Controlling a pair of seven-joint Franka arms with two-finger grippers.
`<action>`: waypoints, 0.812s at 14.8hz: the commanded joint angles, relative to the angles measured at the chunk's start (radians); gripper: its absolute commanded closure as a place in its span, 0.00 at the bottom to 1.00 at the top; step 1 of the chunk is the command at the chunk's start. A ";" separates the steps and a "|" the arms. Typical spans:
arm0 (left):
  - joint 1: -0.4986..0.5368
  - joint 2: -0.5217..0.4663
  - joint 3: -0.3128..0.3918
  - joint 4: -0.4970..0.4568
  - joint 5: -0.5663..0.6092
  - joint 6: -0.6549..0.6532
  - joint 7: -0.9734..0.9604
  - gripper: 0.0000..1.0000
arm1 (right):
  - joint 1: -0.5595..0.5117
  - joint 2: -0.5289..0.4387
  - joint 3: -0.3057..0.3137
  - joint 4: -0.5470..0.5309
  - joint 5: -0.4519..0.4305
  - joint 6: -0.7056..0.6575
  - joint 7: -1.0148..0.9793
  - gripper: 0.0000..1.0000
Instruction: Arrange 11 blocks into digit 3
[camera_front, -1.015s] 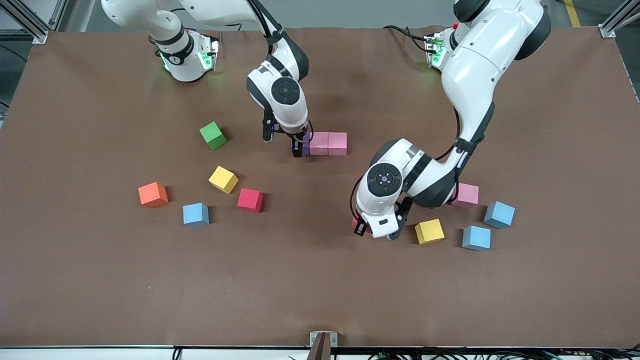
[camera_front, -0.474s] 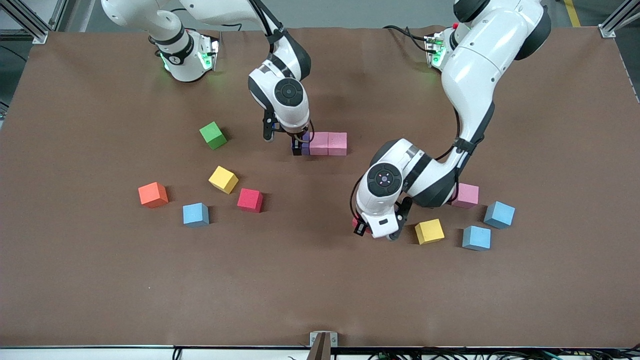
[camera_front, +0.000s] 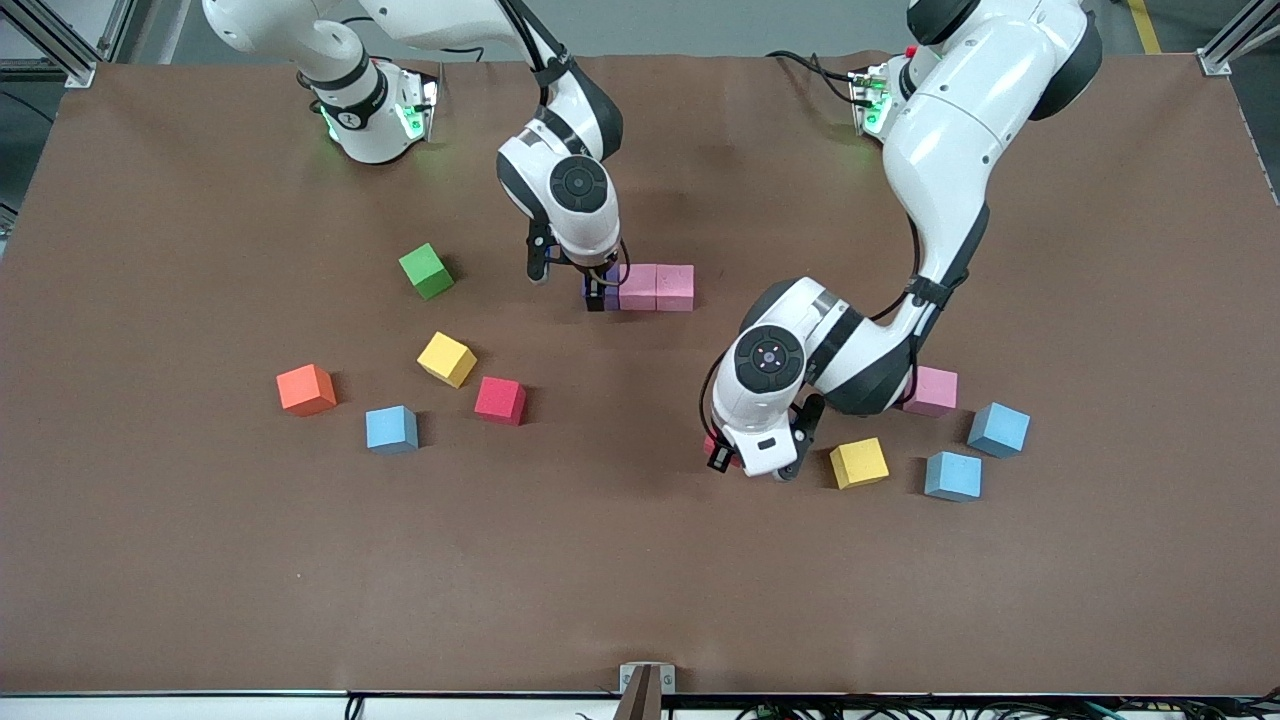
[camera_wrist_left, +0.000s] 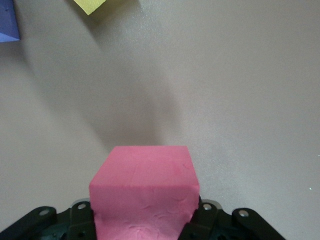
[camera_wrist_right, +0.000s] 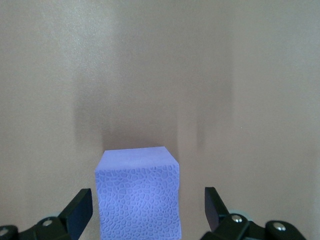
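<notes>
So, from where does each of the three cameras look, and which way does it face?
Front view: high across the table, facing both arms; shows right tool, left tool.
Left wrist view: on the left wrist, facing down; tool shut on red cube.
Right wrist view: facing down; open fingers around purple cube.
Shared: purple cube.

I count thirteen cubes: three blue cubes (camera_front: 391, 429) (camera_front: 998, 429) (camera_front: 952, 476), three pink cubes (camera_front: 637, 287) (camera_front: 675, 287) (camera_front: 931, 391), two yellow cubes (camera_front: 447, 359) (camera_front: 859, 463), two red cubes (camera_front: 500, 400) (camera_wrist_left: 145, 172), one of them in my left gripper (camera_wrist_left: 145, 222), one purple cube (camera_wrist_right: 137, 195), one orange cube (camera_front: 306, 389), one green cube (camera_front: 426, 271).
</notes>
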 joint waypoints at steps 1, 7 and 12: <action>0.000 -0.012 0.000 -0.009 0.017 0.007 0.009 0.59 | 0.003 0.004 -0.008 0.009 0.013 -0.007 0.004 0.01; -0.007 -0.012 0.001 -0.009 0.022 0.007 0.007 0.59 | -0.063 -0.045 -0.019 0.024 0.002 -0.078 -0.066 0.01; -0.007 -0.012 0.000 -0.009 0.022 0.007 0.007 0.59 | -0.161 -0.098 -0.020 0.024 -0.006 -0.124 -0.269 0.01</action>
